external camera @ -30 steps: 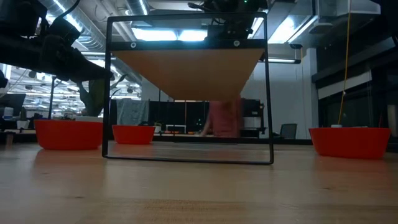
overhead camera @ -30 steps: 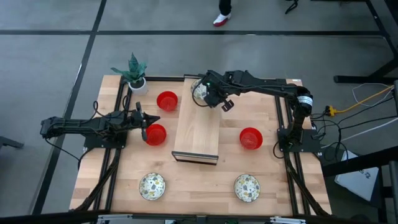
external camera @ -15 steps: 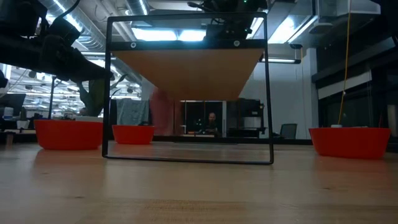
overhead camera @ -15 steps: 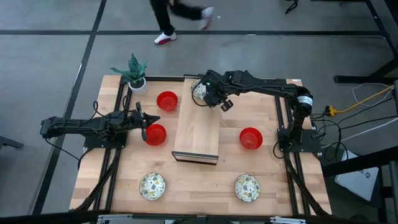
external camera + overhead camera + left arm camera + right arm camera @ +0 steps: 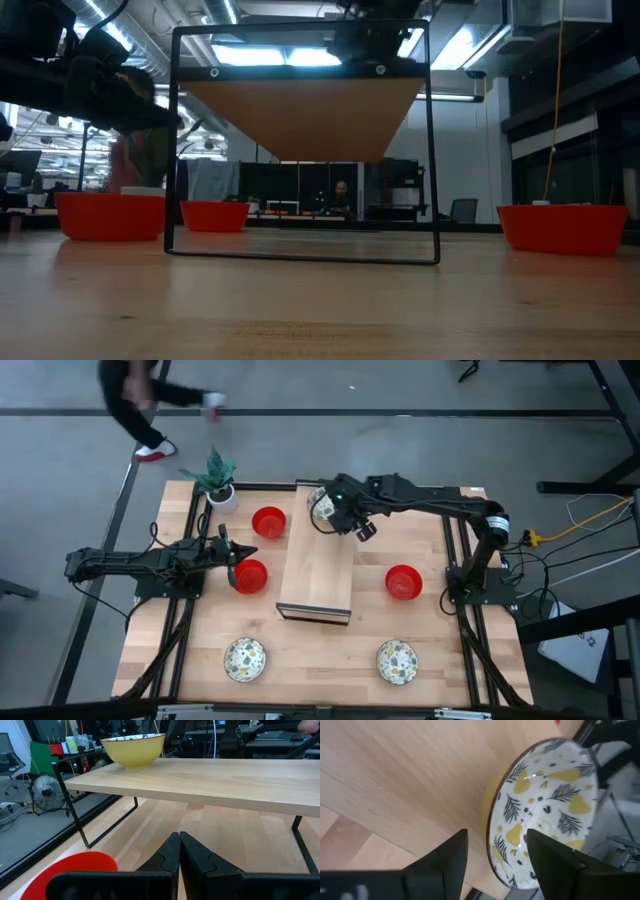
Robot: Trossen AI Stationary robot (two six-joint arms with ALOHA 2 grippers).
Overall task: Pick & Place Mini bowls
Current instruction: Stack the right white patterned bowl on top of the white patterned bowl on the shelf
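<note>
A cream bowl with a speckled leaf pattern and a yellow outside (image 5: 322, 507) stands on the far end of a raised wooden shelf (image 5: 318, 575); it also shows in the right wrist view (image 5: 545, 805) and the left wrist view (image 5: 134, 749). My right gripper (image 5: 350, 520) is open, one finger outside the bowl's rim and one over its inside, with gaps showing (image 5: 495, 855). My left gripper (image 5: 232, 565) is shut and empty (image 5: 180, 855) beside a red bowl (image 5: 250, 575). Two more red bowls (image 5: 268, 522) (image 5: 403, 582) and two patterned bowls (image 5: 244, 658) (image 5: 397, 661) rest on the table.
A small white pot with a green plant (image 5: 218, 485) stands at the far left corner. The shelf rests on thin black metal legs (image 5: 432, 150). A person walks on the floor beyond the table's far edge (image 5: 140, 405). Bare tabletop lies along the near edge between the two patterned bowls.
My right arm has shifted slightly toward the table's right edge, its gripper still open at the bowl on the shelf. The person beyond the far edge has walked toward the left.
</note>
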